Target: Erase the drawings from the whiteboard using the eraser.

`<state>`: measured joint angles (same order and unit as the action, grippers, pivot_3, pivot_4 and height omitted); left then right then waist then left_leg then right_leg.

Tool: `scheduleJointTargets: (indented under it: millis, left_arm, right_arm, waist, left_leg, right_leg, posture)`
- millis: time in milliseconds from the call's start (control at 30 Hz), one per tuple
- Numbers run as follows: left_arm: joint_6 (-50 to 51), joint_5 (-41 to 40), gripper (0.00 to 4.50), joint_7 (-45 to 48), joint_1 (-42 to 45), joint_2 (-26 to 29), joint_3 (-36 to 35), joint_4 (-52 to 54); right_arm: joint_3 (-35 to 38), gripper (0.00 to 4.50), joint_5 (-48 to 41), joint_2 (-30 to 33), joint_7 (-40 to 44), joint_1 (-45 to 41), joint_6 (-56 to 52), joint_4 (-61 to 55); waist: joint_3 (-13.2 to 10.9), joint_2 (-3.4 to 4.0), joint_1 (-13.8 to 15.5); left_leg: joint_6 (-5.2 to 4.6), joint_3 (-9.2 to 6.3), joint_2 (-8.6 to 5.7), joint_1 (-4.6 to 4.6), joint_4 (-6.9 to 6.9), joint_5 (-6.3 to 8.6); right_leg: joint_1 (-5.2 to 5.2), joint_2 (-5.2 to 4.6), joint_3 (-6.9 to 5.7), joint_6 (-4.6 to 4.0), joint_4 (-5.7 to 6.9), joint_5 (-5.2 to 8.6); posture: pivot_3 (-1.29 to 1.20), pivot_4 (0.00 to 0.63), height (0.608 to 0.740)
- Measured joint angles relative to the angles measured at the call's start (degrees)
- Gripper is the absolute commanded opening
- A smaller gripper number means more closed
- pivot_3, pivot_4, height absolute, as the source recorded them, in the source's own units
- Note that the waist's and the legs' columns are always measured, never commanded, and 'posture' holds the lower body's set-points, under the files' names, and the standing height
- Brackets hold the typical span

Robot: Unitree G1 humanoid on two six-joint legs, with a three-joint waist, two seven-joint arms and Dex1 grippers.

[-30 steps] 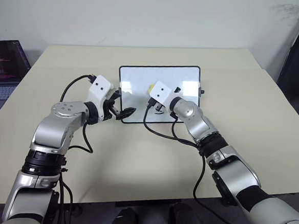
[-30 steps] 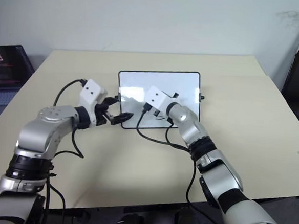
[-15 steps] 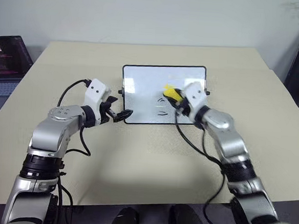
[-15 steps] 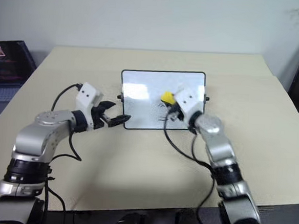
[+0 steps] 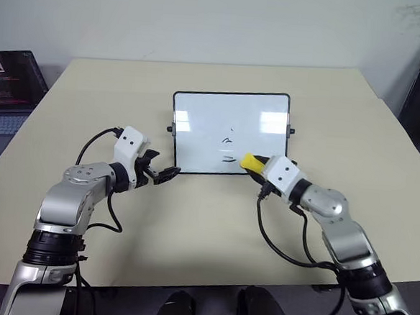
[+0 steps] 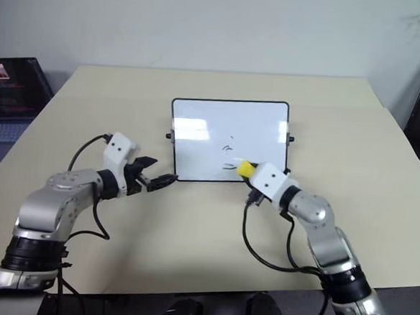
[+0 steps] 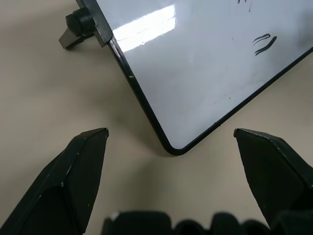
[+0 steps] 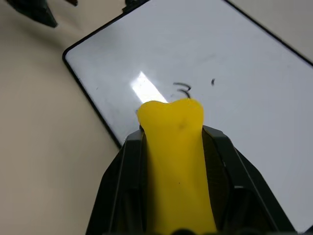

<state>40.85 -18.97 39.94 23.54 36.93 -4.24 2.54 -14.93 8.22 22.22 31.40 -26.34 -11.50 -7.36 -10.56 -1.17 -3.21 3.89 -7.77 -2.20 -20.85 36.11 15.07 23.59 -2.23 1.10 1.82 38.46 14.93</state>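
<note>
**Eraser in my right claw, marks on the board**

Nearest me, my right claw (image 5: 255,166) is clamped tight on the eraser (image 5: 251,162), the yellow block squeezed between both black fingers with its front end poking out past the tips. That end sits at the near long edge of the whiteboard (image 5: 230,132), towards its right corner; I cannot tell whether it touches the surface.

My left claw (image 5: 167,175) hangs just off the board's near left corner with its fingers spread wide and nothing between them. In my left wrist view the rounded corner of the black frame lies in the gap, clear of both fingers (image 7: 80,171).

The board stands tilted back on the beige worktop (image 5: 191,221), long side towards me, a small black knob on each short side. The drawings (image 5: 228,149) remain on the white surface: a short curve, a pair of dashes nearer me, and a tiny speck beyond.

Far to my left, off the worktop, stands a laptop (image 5: 9,93) with its screen lit.
</note>
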Motion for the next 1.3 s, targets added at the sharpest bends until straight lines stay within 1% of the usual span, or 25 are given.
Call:
scheduleJointTargets:
  millis: [100,167,300,433,533,633,933,1133,1233,1300]
  left_arm:
    - [0.0,-0.1,4.5,-0.1,0.0,0.0,-0.1,0.3]
    - [0.1,-0.1,4.5,-0.1,0.0,0.1,-0.1,0.5]
    - [0.1,-0.1,4.5,0.8,1.3,0.3,0.2,0.9]
    - [0.1,-0.1,4.5,1.4,3.3,0.4,0.6,1.4]
    - [0.1,-0.1,4.5,2.4,3.4,0.4,1.3,1.6]
    - [0.1,-0.2,4.5,3.9,3.4,0.5,1.9,1.9]
    - [-0.6,0.0,4.5,5.6,3.2,1.0,2.8,2.4]
    - [-1.2,0.1,4.5,5.7,3.2,1.0,2.8,2.4]
    - [-1.3,0.1,4.5,5.7,3.1,1.0,2.8,2.4]
    - [-1.3,0.1,4.5,5.7,3.0,1.0,2.8,2.4]
  right_arm:
    - [-0.1,1.2,2.1,-3.0,-3.4,-8.3,3.2,8.6]
    - [-0.2,1.2,3.0,-4.4,-5.1,-12.1,5.5,13.0]
    - [-0.6,1.2,5.5,-7.6,-9.0,-21.7,10.2,28.7]
    - [-0.7,1.2,6.6,-10.1,-11.7,-26.6,14.6,39.7]
    - [-1.3,1.2,7.1,-11.5,-12.1,-26.7,16.8,44.9]
    - [-2.9,1.2,8.4,-12.5,-12.3,-26.8,19.6,47.4]
    - [-7.4,1.2,10.8,-12.9,-10.1,-23.6,23.5,50.4]
    - [-7.4,1.2,10.9,-12.9,-12.1,-24.6,23.6,52.0]
    - [-6.3,1.2,10.9,-12.4,-14.8,-26.8,23.2,53.5]
    - [-4.5,1.2,10.9,-10.9,-17.1,-29.3,22.5,54.9]
  waist:
    - [0.0,-0.01,0.0]
    - [0.0,-0.01,0.2]
    - [0.0,-0.03,0.1]
    - [0.0,-0.03,0.1]
    - [0.0,-0.03,0.0]
    - [0.0,-0.05,-0.1]
    - [0.0,-0.07,-0.2]
    - [0.0,-0.08,-0.1]
    - [0.0,-0.07,0.0]
    - [0.0,-0.08,0.1]
  left_leg:
    - [0.03,-0.03,0.0,0.0,0.0,-0.02]
    - [0.07,-0.06,0.0,-0.01,-0.02,-0.04]
    - [0.13,-0.03,-0.01,-0.08,-0.02,-0.07]
    - [0.13,-0.01,-0.01,-0.1,-0.06,-0.07]
    - [0.12,0.01,-0.01,-0.1,-0.07,-0.06]
    - [0.06,0.03,-0.01,-0.04,-0.05,-0.03]
    - [-0.01,0.05,-0.05,0.56,0.02,-0.03]
    - [0.07,0.0,-0.04,0.68,0.03,-0.2]
    - [0.1,-0.02,-0.04,0.66,0.03,-0.28]
    - [0.1,-0.02,-0.04,0.63,0.03,-0.28]
  right_leg:
    - [0.0,0.02,-0.03,-0.11,0.01,-0.06]
    - [0.0,0.02,-0.06,-0.12,0.02,-0.07]
    - [0.07,0.02,-0.05,-0.12,0.01,-0.07]
    - [0.06,0.01,-0.04,-0.12,-0.07,-0.07]
    - [0.07,0.02,-0.03,-0.12,-0.09,-0.07]
    - [0.05,0.03,0.01,-0.12,0.02,-0.07]
    - [-0.38,0.23,0.05,-0.21,0.3,-0.11]
    - [-0.42,0.28,0.03,-0.15,0.44,-0.09]
    - [-0.41,0.29,0.01,-0.18,0.47,-0.13]
    - [-0.4,0.29,0.02,-0.22,0.46,-0.15]
  posture:
    - [0.0,0.15,0.74]
    - [0.0,0.15,0.74]
    - [0.0,0.15,0.74]
    - [0.0,0.15,0.74]
    - [0.0,0.15,0.74]
    - [0.0,0.15,0.74]
    - [0.0,0.15,0.74]
    - [0.0,0.15,0.74]
    - [0.0,0.15,0.74]
    - [0.0,0.15,0.74]
